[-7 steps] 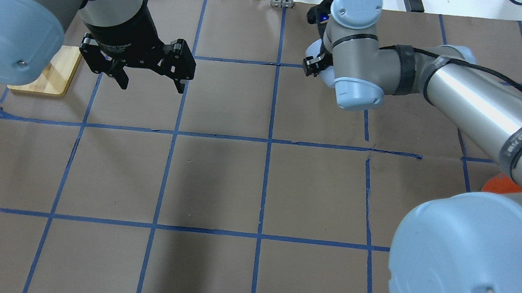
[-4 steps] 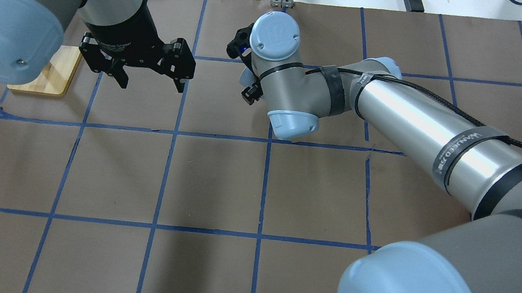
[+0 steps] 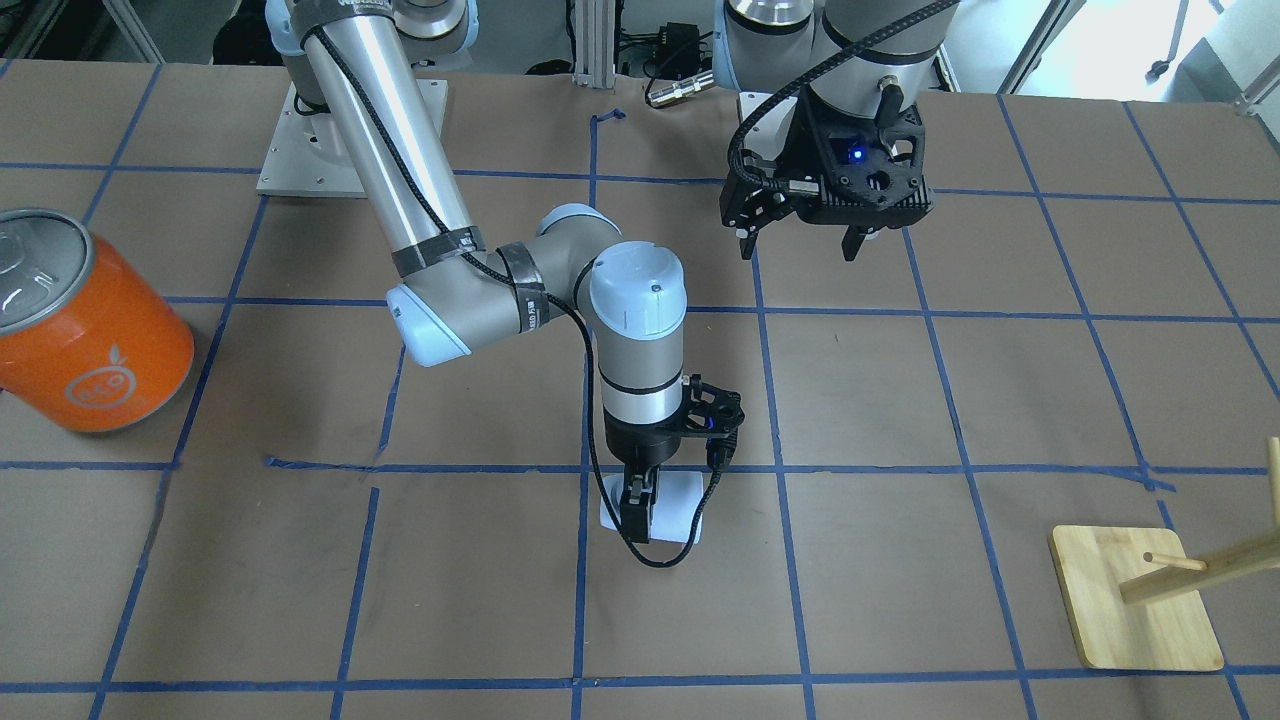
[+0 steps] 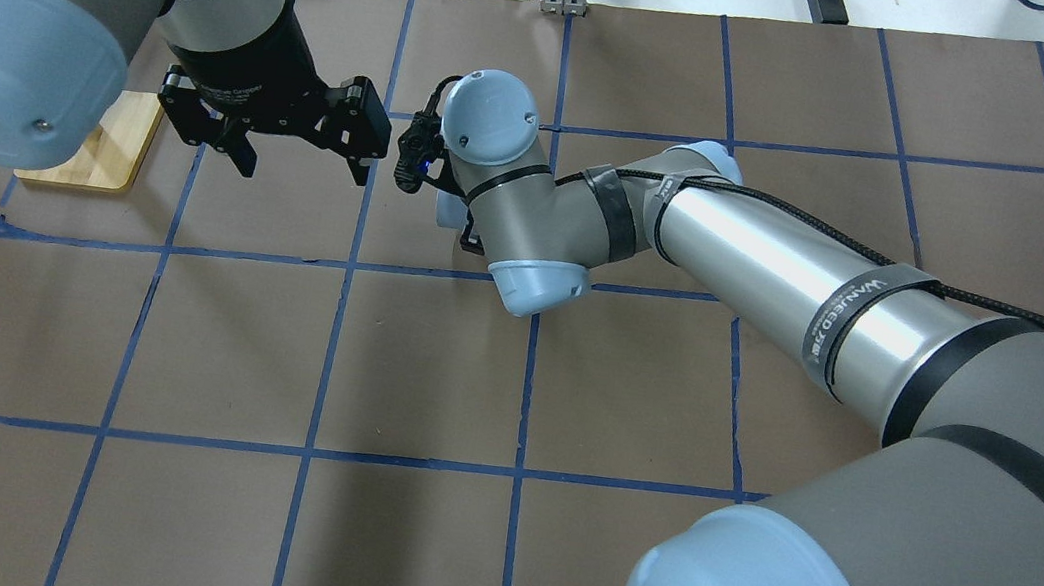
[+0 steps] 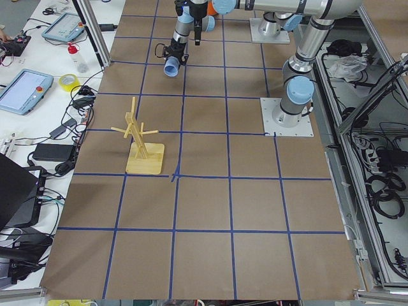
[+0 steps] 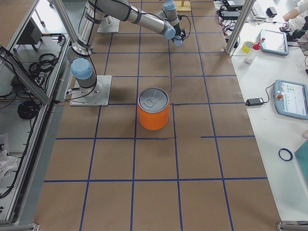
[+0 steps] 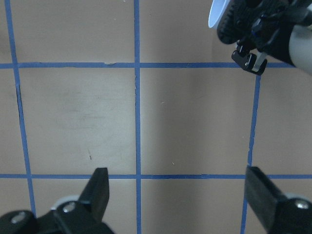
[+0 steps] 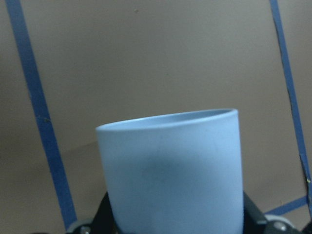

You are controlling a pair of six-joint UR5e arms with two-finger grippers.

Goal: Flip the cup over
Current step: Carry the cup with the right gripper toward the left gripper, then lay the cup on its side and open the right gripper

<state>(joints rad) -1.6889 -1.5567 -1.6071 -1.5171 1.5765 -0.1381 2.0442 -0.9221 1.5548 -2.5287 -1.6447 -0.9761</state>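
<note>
Right gripper (image 3: pixel 642 515) clamped the cup (image 3: pixel 680 505) off the table, apparently for flipping; left gripper (image 4: pixel 304 172) idle, spread wide.

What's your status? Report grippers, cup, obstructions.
Right gripper shut on the cup, cup turned sideways. Left gripper open, empty, close by. Orange can well off to the side.

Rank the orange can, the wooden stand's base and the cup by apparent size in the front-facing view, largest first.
1. orange can
2. wooden stand's base
3. cup, partly hidden by the right gripper
</note>
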